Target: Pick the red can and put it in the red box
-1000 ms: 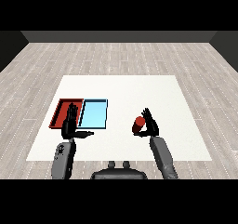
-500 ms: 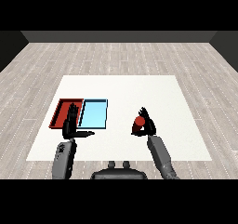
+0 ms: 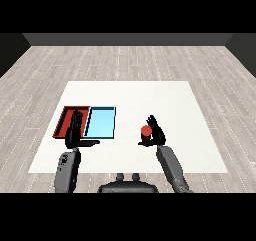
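I see my right hand (image 3: 156, 134) open beside the red can (image 3: 146, 132), right of the trays. The light blue tray (image 3: 101, 123) lies between it and the red tray (image 3: 67, 119), where my left hand (image 3: 75, 132) hovers, fingers straight.

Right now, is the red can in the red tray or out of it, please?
Out: the red can sits beside the open right hand, right of both trays, far from the red tray.

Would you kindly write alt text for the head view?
The right robot hand is open beside a red can on a white table. At left, the open left robot hand overlaps a red tray beside a blue tray.
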Robot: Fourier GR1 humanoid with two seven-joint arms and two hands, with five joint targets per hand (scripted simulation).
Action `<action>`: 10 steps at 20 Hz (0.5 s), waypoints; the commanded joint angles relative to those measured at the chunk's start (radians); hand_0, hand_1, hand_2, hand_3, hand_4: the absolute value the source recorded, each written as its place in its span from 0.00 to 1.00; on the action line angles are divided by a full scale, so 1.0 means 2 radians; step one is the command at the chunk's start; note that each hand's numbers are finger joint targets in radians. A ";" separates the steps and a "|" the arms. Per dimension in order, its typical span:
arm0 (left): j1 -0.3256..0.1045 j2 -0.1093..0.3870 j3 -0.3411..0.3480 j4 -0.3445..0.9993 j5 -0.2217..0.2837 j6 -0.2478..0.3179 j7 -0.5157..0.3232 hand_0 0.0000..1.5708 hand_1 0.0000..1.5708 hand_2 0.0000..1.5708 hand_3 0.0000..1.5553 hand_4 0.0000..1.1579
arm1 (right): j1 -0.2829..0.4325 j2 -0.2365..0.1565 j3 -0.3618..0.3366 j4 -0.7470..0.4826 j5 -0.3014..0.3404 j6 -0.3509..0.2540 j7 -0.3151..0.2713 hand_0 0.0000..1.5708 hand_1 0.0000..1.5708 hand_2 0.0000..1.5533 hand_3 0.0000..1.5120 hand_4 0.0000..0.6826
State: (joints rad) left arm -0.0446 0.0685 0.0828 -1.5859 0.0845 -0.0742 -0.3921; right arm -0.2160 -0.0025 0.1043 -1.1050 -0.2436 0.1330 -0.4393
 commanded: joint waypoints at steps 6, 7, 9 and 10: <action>0.011 -0.012 -0.012 0.008 -0.009 0.002 -0.016 0.00 0.00 0.00 0.00 0.00 | -0.032 0.001 -0.014 0.035 -0.001 -0.066 0.040 0.00 0.00 0.00 0.00 0.00; 0.003 -0.013 -0.012 0.009 -0.017 0.013 -0.013 0.00 0.00 0.00 0.00 0.00 | -0.024 0.001 0.009 0.025 0.010 -0.099 0.030 0.73 0.73 0.80 0.79 0.00; 0.042 -0.013 -0.018 -0.021 -0.010 0.002 -0.015 0.00 0.00 0.00 0.00 0.00 | -0.045 0.001 -0.003 0.045 0.035 -0.126 0.057 1.00 1.00 0.98 0.98 0.87; 0.019 -0.009 -0.010 0.007 -0.019 0.007 -0.033 0.00 0.00 0.00 0.00 0.00 | -0.052 -0.010 -0.018 0.053 0.040 -0.109 0.055 1.00 1.00 0.97 0.96 0.86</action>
State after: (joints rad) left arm -0.0151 0.0486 0.0609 -1.5879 0.0601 -0.0616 -0.4212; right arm -0.2875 -0.0059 0.0909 -1.0348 -0.1979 -0.0386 -0.3620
